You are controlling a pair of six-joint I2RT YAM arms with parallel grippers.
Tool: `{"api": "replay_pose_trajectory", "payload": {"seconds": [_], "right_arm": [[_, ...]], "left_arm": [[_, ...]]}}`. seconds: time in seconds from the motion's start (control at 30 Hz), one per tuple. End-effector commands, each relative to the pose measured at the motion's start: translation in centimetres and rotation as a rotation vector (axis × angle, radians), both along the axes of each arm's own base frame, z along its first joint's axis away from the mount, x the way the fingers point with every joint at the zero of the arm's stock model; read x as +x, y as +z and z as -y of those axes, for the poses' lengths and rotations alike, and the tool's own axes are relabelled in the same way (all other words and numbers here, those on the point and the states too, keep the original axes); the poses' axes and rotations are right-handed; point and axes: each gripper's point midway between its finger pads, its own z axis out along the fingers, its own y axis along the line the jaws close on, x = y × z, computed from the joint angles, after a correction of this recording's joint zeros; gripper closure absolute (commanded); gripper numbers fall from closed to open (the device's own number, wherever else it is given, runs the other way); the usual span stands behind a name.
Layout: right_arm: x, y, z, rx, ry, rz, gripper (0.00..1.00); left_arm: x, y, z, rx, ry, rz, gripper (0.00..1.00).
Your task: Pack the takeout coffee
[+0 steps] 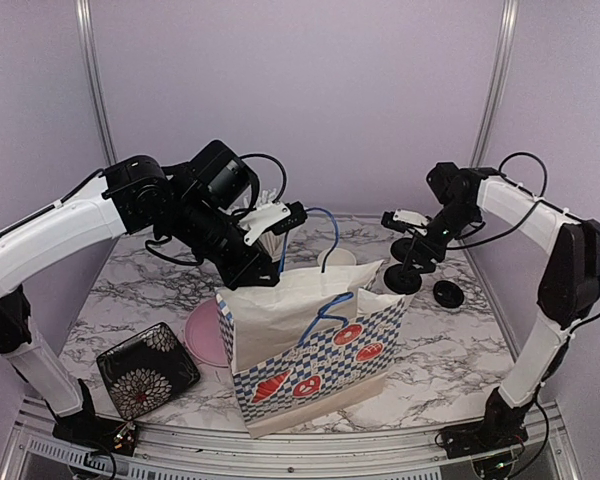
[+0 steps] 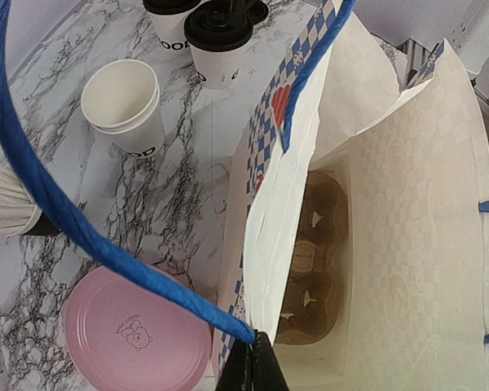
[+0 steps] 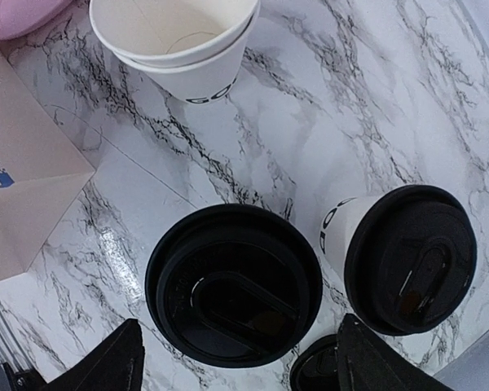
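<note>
Two lidded white coffee cups stand at the back right. One cup [image 3: 232,285] [image 1: 402,278] lies directly below my right gripper [image 3: 244,368] [image 1: 412,258], which is open with a finger on each side of the lid, not touching it. The second lidded cup [image 3: 407,257] [image 1: 447,293] stands just behind it. Both also show in the left wrist view [image 2: 220,41]. My left gripper [image 2: 257,365] [image 1: 267,272] is shut on the blue handle [image 2: 81,232] of the checked paper bag [image 1: 310,340], holding its mouth open. A brown cardboard cup carrier [image 2: 314,261] lies in the bag's bottom.
Stacked lidless paper cups [image 3: 175,41] [image 2: 122,102] stand behind the bag. A loose black lid [image 3: 318,371] lies by the right finger. A pink plate [image 1: 205,335] [image 2: 134,334] lies left of the bag, a black floral dish [image 1: 145,370] at front left. A cup of white sticks [image 2: 0,204] is at the back.
</note>
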Motion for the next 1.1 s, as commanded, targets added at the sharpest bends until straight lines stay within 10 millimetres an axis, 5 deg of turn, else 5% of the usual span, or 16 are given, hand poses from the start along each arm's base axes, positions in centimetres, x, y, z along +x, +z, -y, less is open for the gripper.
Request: {"api": "replay_pose_trajectory", "payload": {"seconds": [0.0, 0.6, 0.87, 1.07], "right_arm": [[-0.9, -1.3, 0.0, -0.049, 0.019, -0.05, 0.21], [-1.4, -3.4, -0.3, -0.131, 0.036, -0.092, 0.26], [-0.8, -1.1, -0.8, -0.105, 0.035, -0.032, 0.28], [-0.2, -2.0, -0.2, -0.147, 0.017, -0.029, 0.15]], "left_arm": [[-0.1, -1.0, -1.1, 0.055, 0.013, -0.015, 1.0], [-0.2, -1.6, -1.0, 0.065, 0.002, -0.029, 1.0], [-0.3, -1.6, -0.8, 0.062, -0.009, -0.032, 1.0], [-0.4, -1.8, -0.7, 0.064, -0.015, -0.04, 1.0]]}}
